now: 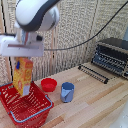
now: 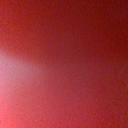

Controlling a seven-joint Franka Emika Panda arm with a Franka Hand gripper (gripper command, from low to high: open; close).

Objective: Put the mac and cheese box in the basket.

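No legible text, brand, number or sign is being shown in either view. Print on the mac and cheese carton [image 1: 23, 75] is being seen in the exterior view only as blurred orange, yellow and red patches, with no letters made out. The wrist view is being filled by an unmarked red blur.

bulky white arm [image 1: 36, 15], dark joint band, boxy white tool [image 1: 22, 59].

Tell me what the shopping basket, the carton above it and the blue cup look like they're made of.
The red shopping basket looks like molded plastic: open lattice walls with a slight sheen. The mac and cheese carton looks like printed cardboard: flat faces, sharp edges, matte orange-yellow print. The blue cup is probably plastic, smooth and evenly colored, though the blur leaves that open.
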